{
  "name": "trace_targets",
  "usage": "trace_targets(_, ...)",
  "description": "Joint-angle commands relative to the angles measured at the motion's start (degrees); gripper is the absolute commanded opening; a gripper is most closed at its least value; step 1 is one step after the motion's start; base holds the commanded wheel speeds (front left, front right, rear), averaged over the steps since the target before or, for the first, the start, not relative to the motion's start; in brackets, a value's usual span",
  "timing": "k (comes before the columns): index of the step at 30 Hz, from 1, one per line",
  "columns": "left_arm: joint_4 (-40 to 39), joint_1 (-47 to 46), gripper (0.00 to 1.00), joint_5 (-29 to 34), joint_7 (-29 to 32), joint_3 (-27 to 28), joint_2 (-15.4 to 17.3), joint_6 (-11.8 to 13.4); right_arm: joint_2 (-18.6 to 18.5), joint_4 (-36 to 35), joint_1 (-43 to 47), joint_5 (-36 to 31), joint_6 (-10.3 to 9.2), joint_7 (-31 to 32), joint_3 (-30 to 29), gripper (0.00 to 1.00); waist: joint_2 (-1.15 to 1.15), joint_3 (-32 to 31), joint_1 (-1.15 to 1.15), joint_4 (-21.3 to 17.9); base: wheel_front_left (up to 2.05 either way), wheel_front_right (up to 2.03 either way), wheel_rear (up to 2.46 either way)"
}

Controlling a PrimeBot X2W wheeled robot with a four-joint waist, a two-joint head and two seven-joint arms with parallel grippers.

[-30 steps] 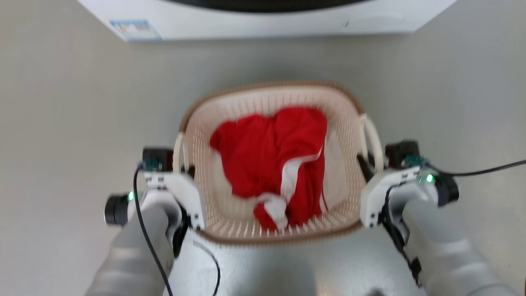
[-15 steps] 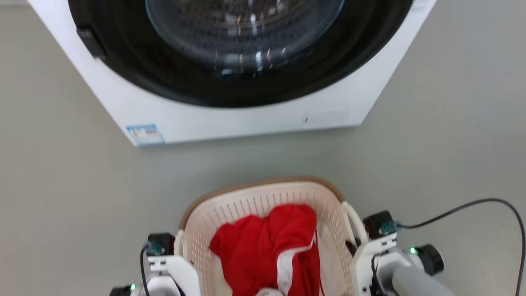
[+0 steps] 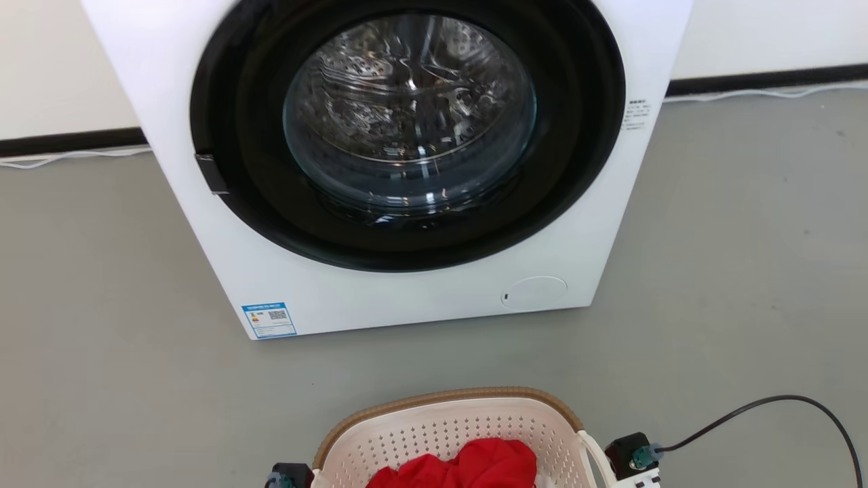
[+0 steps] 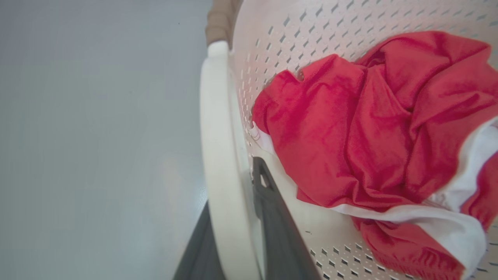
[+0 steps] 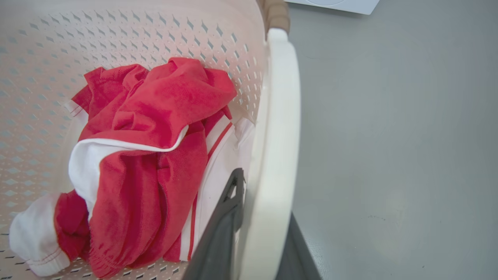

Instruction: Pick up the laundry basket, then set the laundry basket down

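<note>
The laundry basket (image 3: 444,405), cream-white with a brown rim, sits at the bottom edge of the head view with a red and white garment (image 3: 475,468) inside. In the left wrist view my left gripper (image 4: 233,194) is shut on the basket's white loop handle (image 4: 216,128), one dark finger on each side. My right gripper (image 5: 264,198) is shut the same way on the other handle (image 5: 278,116). The garment (image 5: 148,155) fills the basket's middle. Whether the basket touches the floor I cannot tell.
A white washing machine (image 3: 285,298) with a round glass door (image 3: 407,115), shut, stands straight ahead on the grey floor (image 3: 732,271). A black cable (image 3: 759,407) loops from my right wrist block (image 3: 634,454). A wall with a dark skirting (image 3: 766,78) runs behind.
The head camera has tilted up: the washing machine now takes the upper picture and the basket has slid to the bottom edge. Both grippers stay shut on the handles.
</note>
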Motion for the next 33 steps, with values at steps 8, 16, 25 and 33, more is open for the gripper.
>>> trace_targets(8, -1.39, -0.76, 0.0, -1.88, -2.09, -1.17, -0.26, 0.54, 1.81, -3.21, 1.73, 1.33, 1.44, 1.52, 4.33, 0.0, 0.0, -1.8, 0.0, 0.28, 0.0, 0.0, 0.0)
trace_targets(16, -0.92, -1.15, 0.0, -3.49, -2.82, -2.19, -0.26, 0.69, 1.81, -3.59, 1.67, 2.09, 1.44, 1.82, 5.51, 0.0, 0.0, -1.94, 0.0, 0.07, 0.0, 0.0, 0.0)
trace_targets(25, -0.48, -1.29, 0.0, -5.4, -3.51, -3.54, -0.26, 0.66, 1.81, -3.24, 1.39, 2.99, 1.44, 1.52, 6.16, 0.0, 0.0, -1.85, 0.0, -0.32, 0.0, 0.0, 0.0)
trace_targets(33, -0.38, -1.68, 0.0, -6.88, -3.76, -4.85, -0.26, 0.77, 1.81, -3.0, 0.99, 3.7, 1.44, 1.34, 6.59, 0.0, 0.0, -1.93, 0.0, -0.57, 0.0, 0.0, 0.0)
